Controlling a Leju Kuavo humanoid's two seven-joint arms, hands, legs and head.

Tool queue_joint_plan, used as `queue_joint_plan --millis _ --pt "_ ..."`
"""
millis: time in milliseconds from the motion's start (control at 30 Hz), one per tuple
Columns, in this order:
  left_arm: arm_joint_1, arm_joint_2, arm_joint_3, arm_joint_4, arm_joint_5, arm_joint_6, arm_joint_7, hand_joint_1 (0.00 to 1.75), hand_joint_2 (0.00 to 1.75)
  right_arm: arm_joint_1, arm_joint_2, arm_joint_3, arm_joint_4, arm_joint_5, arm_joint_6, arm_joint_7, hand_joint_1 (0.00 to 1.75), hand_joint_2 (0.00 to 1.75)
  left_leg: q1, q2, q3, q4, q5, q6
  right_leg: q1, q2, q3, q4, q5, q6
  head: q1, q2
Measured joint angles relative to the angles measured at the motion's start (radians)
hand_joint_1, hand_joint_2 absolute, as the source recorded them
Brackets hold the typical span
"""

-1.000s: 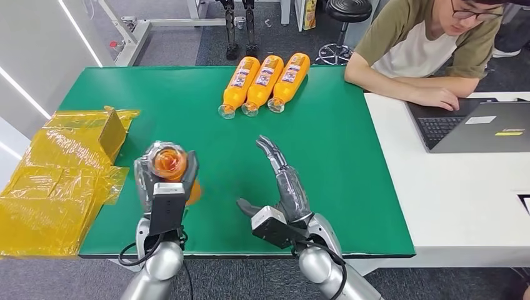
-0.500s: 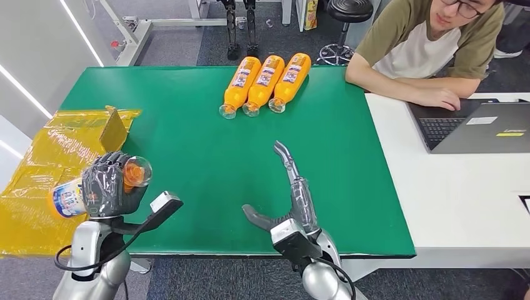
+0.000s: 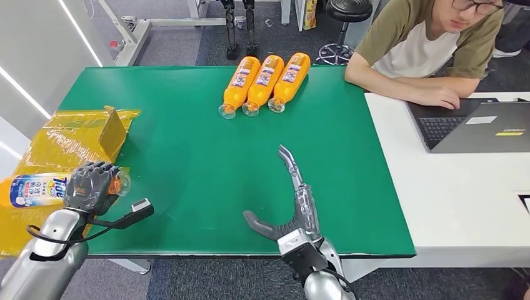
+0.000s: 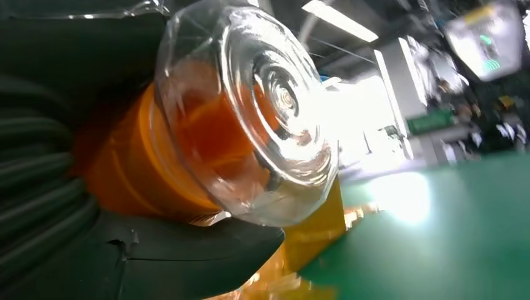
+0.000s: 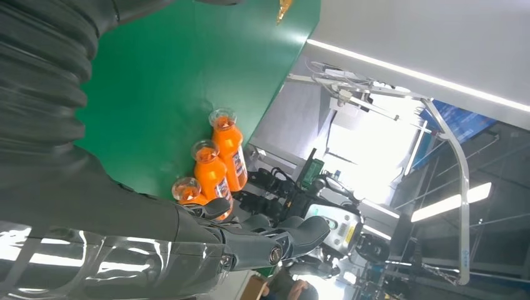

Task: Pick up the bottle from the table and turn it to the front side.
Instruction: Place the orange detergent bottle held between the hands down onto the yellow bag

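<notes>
Head view: the left robot hand (image 3: 92,186) grips an orange plastic bottle with a blue label (image 3: 34,190) lying sideways over yellow plastic wrapping (image 3: 56,147), beside the green bench (image 3: 206,150); right robot hand (image 3: 294,200) spread, holding nothing.

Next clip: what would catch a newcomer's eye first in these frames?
First, the left hand at the table's near left edge, gripping an orange bottle held sideways over the yellow plastic wrap, label showing. Next, three matching orange bottles lying side by side at the far edge of the green table. The right hand hovers open above the table's near middle.
</notes>
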Motion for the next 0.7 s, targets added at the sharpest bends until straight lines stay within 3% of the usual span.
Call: queue_joint_plan --millis 133,267,567,600,700 --pt "-0.058 0.026 -0.055 0.108 -0.052 -0.027 -0.067 1.75 1.75 0.024 0.0 0.0 -0.016 0.013 -0.001 -0.002 0.0 1.75 0.0 0.0 0.0 0.0 0.0 0.0 0.0 0.0 0.0 0.0 0.0 0.0 0.0 0.0" --pt "-0.121 0.025 -0.11 0.2 -0.079 -0.044 -0.078 1.75 1.75 0.044 0.002 0.0 -0.031 0.025 0.008 0.003 0.0 1.75 0.0 0.0 0.0 0.0 0.0 0.0 0.0 0.0 0.0 0.0 0.0 0.0 0.0 0.0" --pt "-0.196 -0.049 -0.213 0.306 -0.08 -0.035 -0.038 1.75 1.75 0.049 0.013 0.0 -0.033 0.044 0.051 0.006 0.0 1.75 0.0 0.0 0.0 0.001 0.0 0.0 0.0 0.0 0.0 0.0 0.0 0.0 0.0 0.0" --pt "-0.201 -0.06 -0.22 0.314 -0.078 -0.031 -0.028 1.63 1.75 0.049 0.014 -0.001 -0.033 0.047 0.057 0.005 0.0 1.75 0.0 0.0 0.0 0.001 0.0 0.0 0.0 0.0 0.0 0.0 0.0 0.0 0.0 0.0" --pt "-0.21 -0.091 -0.232 0.335 -0.065 -0.017 -0.005 0.37 1.75 0.049 0.019 -0.005 -0.033 0.05 0.067 0.005 0.0 1.75 0.0 0.0 0.0 0.001 0.0 0.0 0.0 0.0 0.0 0.0 0.0 0.0 0.0 0.0"
